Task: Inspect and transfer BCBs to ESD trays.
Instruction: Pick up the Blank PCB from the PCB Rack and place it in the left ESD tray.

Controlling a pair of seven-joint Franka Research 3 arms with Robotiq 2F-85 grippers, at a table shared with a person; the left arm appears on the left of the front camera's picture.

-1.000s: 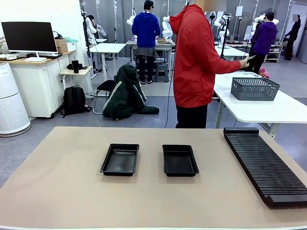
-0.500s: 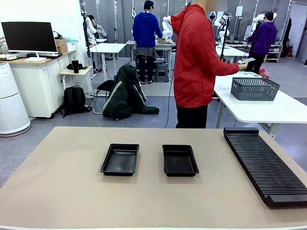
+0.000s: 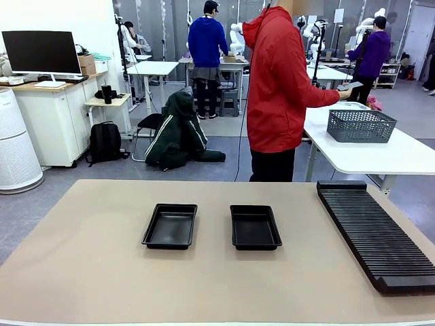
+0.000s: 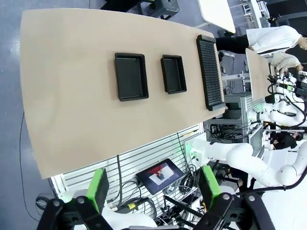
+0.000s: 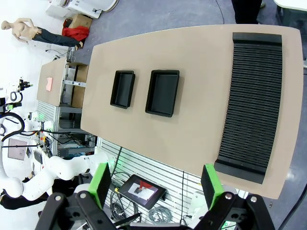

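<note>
Two black ESD trays (image 3: 170, 225) sit side by side mid-table (image 3: 88, 272), near each other but apart, floors bare, with a ribbed slotted rack (image 3: 374, 234) along the table's right side. High over the table hang the left gripper (image 4: 154, 189) and right gripper (image 5: 156, 186), green-padded fingers (image 4: 100, 188) spread wide, nothing between them. Person in red jacket (image 3: 277, 81) stands at the far edge, turned toward a grey mesh basket (image 3: 360, 125), hand (image 3: 344, 93) holding a thin flat piece, too small to tell if a BCB
</note>
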